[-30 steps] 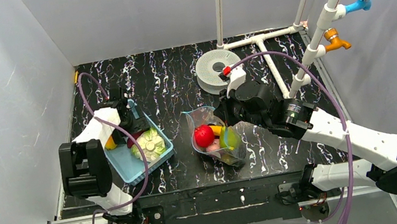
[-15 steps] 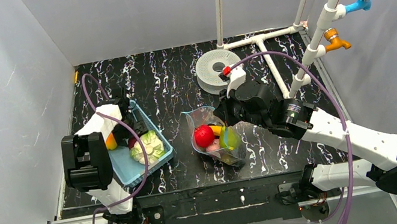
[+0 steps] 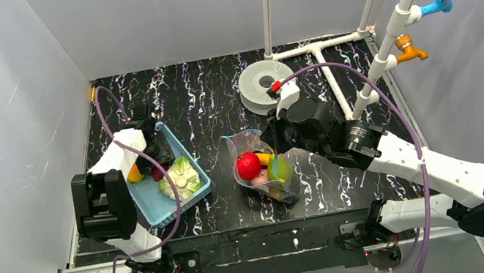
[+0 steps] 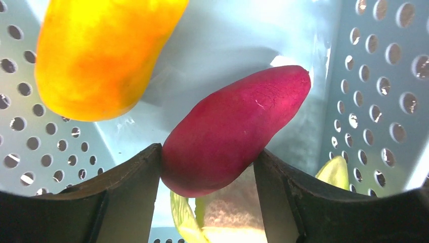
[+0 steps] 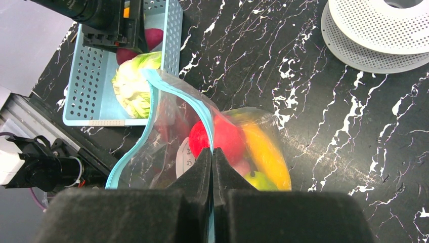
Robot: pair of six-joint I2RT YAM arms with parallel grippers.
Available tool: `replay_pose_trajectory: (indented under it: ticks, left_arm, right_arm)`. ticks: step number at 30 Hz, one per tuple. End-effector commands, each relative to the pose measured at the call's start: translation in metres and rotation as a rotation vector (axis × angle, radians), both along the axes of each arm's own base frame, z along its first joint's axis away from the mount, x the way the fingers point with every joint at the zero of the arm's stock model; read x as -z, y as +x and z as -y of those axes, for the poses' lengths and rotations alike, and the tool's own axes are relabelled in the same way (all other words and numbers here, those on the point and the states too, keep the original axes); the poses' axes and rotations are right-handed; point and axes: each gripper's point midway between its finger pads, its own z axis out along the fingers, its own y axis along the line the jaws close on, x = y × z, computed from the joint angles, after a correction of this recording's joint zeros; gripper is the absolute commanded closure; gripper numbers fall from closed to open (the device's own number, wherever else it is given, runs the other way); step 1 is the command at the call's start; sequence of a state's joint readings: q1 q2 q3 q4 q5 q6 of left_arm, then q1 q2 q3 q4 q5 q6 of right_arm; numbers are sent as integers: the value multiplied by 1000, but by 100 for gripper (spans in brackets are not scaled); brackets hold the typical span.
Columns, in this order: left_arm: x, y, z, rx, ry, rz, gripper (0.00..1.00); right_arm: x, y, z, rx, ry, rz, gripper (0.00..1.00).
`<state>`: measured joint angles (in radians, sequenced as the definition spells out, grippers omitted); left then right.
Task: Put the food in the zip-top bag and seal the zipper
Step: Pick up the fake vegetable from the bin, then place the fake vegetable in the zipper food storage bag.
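Eggplant (image 4: 232,126) clamped between left gripper (image 4: 207,152) fingers, lower end hidden, right gripper (image 5: 212,153) pinched shut on zip-top bag (image 5: 169,129) rim.

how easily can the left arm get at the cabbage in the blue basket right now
Probably yes: the left gripper is inside the basket, and the cabbage lies uncovered beside it. But its fingers press both sides of the eggplant, which it would have to release first.

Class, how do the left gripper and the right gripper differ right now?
The left gripper is clamped on a dark red food piece; the right gripper is shut on the rim of the zip-top bag. The left gripper reaches into the blue basket; the right gripper is outside it. Both have black fingers.
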<state>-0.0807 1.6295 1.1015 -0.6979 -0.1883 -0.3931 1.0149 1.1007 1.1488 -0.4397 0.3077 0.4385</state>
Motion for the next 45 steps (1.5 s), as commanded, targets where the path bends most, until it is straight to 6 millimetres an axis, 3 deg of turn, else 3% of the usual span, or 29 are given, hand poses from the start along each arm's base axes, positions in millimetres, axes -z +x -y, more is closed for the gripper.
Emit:
replay_pose_trajectory:
  ticks: [1, 5, 9, 12, 16, 20, 24, 28, 32, 37, 41, 45]
  left_arm:
    - [-26, -2, -10, -14, 44, 79, 68]
    - [-41, 0, -10, -13, 38, 158, 68]
    - [-61, 3, 6, 74, -49, 256, 68]
    - [-82, 7, 24, 151, -139, 399, 67]
    - [-124, 9, 65, 316, -333, 665, 67]
    - [-159, -8, 109, 482, -564, 818, 62]
    - [-197, -35, 156, 633, -876, 841, 60]
    - [-242, -61, 182, 710, -1092, 865, 59]
    - [-273, -85, 201, 718, -1233, 863, 58]
    - [-273, -98, 219, 610, -1237, 759, 61]
    - [-236, -90, 215, 213, -1197, 550, 66]
    - [-243, -80, 221, -4, -1257, 643, 67]
  right_arm:
    - [-18, 2, -7, -6, 54, 37, 99]
    - [-16, 2, -8, -7, 51, 31, 99]
    - [-16, 2, -10, -14, 52, 27, 99]
    - [-17, 2, -11, -17, 53, 25, 99]
    - [-18, 2, -11, -18, 58, 25, 99]
    - [-19, 0, -13, -25, 63, 21, 99]
    - [-20, 0, -12, -22, 63, 21, 99]
    - [-20, 1, -11, -21, 62, 24, 99]
    - [-19, 1, -13, -25, 65, 26, 99]
    - [-19, 1, -13, -22, 69, 25, 99]
    - [-23, 2, -8, 2, 80, 35, 99]
    - [-23, 3, -11, -3, 91, 33, 99]
